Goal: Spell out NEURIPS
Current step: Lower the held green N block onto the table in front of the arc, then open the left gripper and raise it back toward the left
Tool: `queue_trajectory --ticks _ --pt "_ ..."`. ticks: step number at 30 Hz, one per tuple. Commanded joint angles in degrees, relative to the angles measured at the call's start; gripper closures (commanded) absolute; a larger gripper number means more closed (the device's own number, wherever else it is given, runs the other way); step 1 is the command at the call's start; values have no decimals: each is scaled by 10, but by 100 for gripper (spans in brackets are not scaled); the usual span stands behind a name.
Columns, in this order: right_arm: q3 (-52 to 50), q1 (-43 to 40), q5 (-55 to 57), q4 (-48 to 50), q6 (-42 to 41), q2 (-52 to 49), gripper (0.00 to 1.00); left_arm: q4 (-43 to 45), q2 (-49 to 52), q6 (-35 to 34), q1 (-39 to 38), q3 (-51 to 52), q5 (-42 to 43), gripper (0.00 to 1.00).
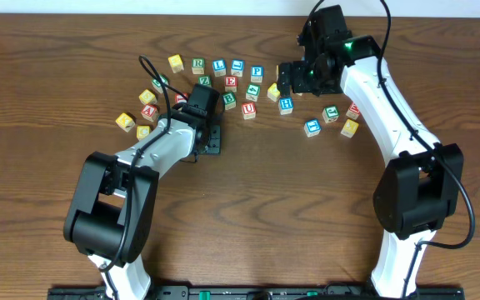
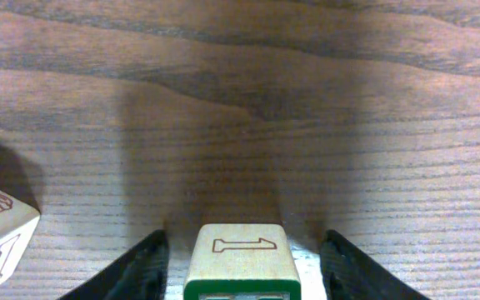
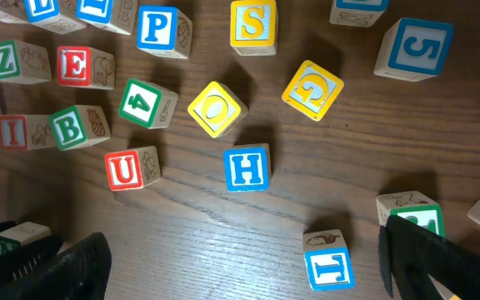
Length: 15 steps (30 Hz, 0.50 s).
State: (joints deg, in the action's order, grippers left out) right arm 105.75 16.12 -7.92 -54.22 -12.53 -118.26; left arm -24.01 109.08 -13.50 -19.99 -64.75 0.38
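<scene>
Loosely flanked: a green-edged wooden cube (image 2: 242,258) sits on the bench (image 2: 323,125) between the left jaws, which are released and stand clear of it on both sides.
Its pale side face bears a thin outlined drawing; the top letter is cut off. The bench is dark wood with streaky grain. Ahead of the right jaws, spread wide and holding nothing, square colour-bordered cubes lie scattered and apart: blue P (image 3: 157,29), red E (image 3: 73,67), red I (image 3: 11,132), red U (image 3: 123,169), yellow S (image 3: 252,23). Among them are green Z (image 3: 5,60), green B (image 3: 69,127), green 4 (image 3: 146,104), blue H (image 3: 247,168), blue 5 (image 3: 415,50), and yellow O (image 3: 217,108) and yellow G (image 3: 312,89), both turned cornerwise. Overhead, green R (image 1: 198,64) lies in the far row.
</scene>
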Motion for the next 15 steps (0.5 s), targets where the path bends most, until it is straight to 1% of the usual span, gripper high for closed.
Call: queue_trajectory --ticks 1,8,15 --pt "3 5 3 0 2 0 1 -7 -7 2 1 -17 5 40" --pt "3 5 3 0 2 0 1 -36 -54 46 1 -56 4 39" --pt "3 5 3 0 2 0 1 -91 -113 49 6 -112 4 39"
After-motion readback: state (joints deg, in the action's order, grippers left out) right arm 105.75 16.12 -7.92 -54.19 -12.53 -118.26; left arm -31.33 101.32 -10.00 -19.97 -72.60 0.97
